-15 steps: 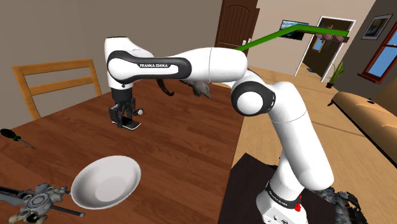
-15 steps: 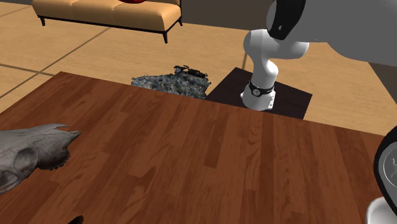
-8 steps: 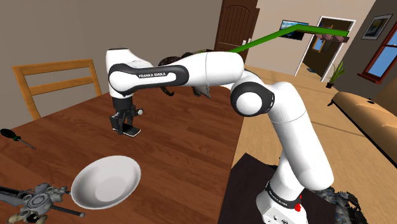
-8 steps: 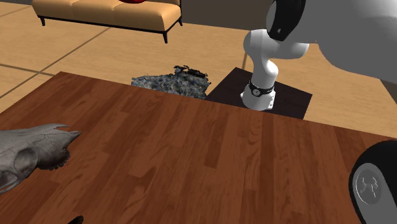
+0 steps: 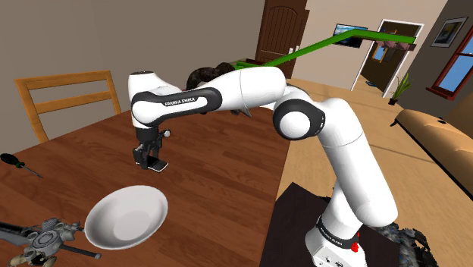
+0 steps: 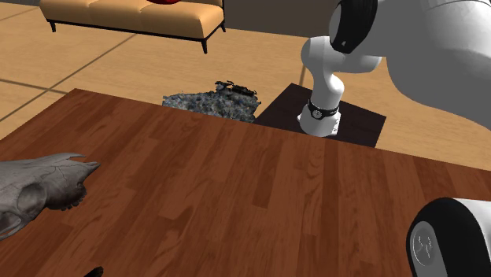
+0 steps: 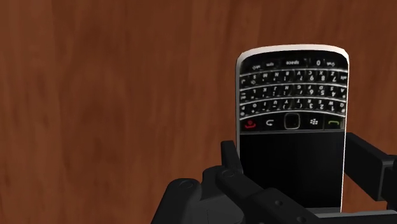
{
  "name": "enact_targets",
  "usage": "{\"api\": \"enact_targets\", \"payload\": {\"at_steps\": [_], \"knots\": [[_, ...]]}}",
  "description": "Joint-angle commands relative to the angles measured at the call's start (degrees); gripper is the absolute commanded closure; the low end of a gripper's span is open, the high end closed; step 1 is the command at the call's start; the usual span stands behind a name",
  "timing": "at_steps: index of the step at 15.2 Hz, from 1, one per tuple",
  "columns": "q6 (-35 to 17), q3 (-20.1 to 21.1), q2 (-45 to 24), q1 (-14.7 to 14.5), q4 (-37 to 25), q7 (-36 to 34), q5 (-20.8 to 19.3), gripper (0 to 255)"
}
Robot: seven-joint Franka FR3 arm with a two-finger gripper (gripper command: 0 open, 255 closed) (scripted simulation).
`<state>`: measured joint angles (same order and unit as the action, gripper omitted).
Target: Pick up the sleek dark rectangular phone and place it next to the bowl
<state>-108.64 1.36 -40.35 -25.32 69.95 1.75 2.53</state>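
A dark rectangular phone [image 7: 292, 121] with a keypad and a pale rim is clasped at its screen end between my black fingers [image 7: 230, 158]. My gripper [image 7: 296, 175] is shut on it over the brown wooden table [image 7: 114, 95]. In the shoulder view the gripper [image 5: 149, 158] hangs low over the table with the phone [image 5: 158, 166] showing at its tips. The white bowl [image 5: 126, 217] lies nearer the front edge, a short way below the gripper in that view.
A black-handled screwdriver [image 5: 19, 164] and a grey mechanical piece [image 5: 45, 239] lie at the shoulder view's left. A wooden chair [image 5: 64, 98] stands behind the table. A grey skull-like object [image 6: 35, 193] rests on the table [image 6: 236, 197] in the second exterior view.
The gripper has lowered the phone slightly over the table, and the arm has come down with it. The bowl and the other objects have stayed in place.
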Motion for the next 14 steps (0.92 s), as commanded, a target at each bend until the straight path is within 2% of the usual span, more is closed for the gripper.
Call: {"api": "enact_targets", "payload": {"at_steps": [1, 8, 9, 14], "knots": [[-1.5, 0.0, -0.4, 0.1, 1.1, 0.1, 0.0, 255], [-1.5, 0.0, -0.4, 0.1, 1.1, 0.1, 0.0, 255], [-1.5, 0.0, -0.4, 0.1, 1.1, 0.1, 0.0, 0], [-1.5, 0.0, -0.4, 0.1, 1.1, 0.1, 0.0, 0]]}}
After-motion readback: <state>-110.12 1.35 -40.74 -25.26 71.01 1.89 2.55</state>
